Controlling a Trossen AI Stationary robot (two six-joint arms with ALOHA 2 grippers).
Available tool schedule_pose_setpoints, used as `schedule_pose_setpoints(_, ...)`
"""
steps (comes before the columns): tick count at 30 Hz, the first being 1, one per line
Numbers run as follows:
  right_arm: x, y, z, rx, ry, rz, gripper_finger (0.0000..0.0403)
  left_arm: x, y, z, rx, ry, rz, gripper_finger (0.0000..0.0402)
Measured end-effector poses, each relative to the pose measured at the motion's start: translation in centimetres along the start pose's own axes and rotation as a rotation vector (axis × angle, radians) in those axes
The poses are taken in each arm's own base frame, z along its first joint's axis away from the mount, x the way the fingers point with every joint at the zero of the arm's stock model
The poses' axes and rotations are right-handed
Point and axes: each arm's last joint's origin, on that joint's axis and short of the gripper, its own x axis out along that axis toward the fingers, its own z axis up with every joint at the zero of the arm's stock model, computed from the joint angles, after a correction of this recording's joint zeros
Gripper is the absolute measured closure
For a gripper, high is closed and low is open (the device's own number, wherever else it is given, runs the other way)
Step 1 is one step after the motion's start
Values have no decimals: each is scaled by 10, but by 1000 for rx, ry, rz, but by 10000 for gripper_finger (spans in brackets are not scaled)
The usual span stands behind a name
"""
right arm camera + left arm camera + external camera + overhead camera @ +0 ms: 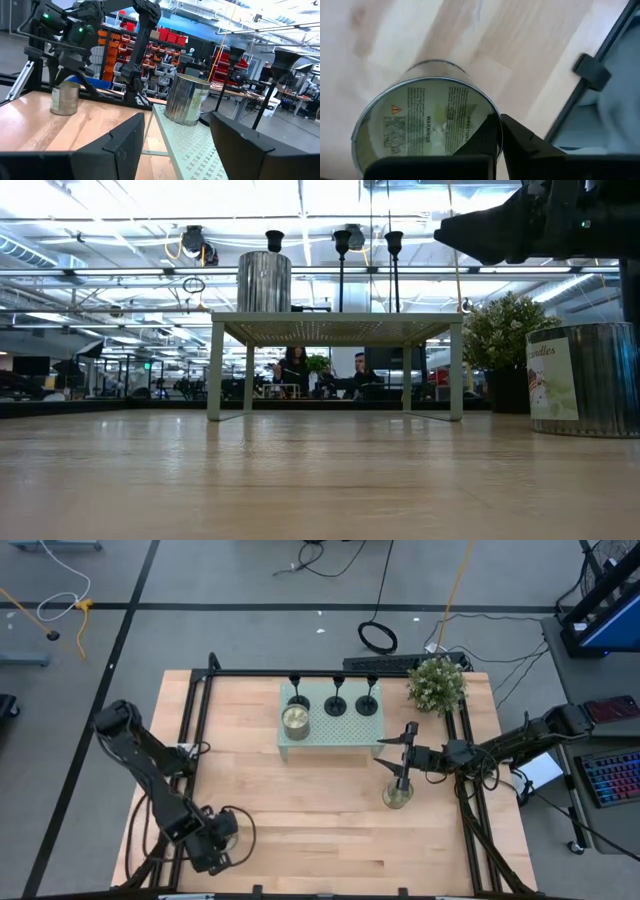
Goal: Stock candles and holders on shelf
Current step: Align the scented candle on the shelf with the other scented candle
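One stocked: we see a candle (295, 720) on the shelf (330, 733).
Left end effector (222, 831): pinching second candle (427, 127).
Right end effector (402, 755): spread above third candle (397, 796).
Next: lift, carry to shelf.

On the shelf (340, 736), three holders (338, 706) line its back edge, one candle (295, 720) at its left end. Another candle (398, 796) stands on the table (300, 810) off the shelf's front right corner.

Held on the wooden table (300, 800): mint-green shelf (345, 735), potted plant (436, 683), and two candles (397, 796) (222, 827).
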Motion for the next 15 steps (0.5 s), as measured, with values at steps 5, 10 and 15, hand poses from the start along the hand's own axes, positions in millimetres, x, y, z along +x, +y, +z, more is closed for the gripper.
schedule_pose_setpoints(5, 0, 0, 0, 34, 0, 1, 181, -25, -14, 28, 171, -70, -7, 396)
schedule_pose_setpoints(10, 0, 3, 0, 61, -11, 82, 181, -55, -18, 59, 335, -105, 23, 397)
schedule_pose_setpoints(15, 0, 5, 1, 135, -31, 183, 181, -78, -21, 94, 453, -170, -33, 398)
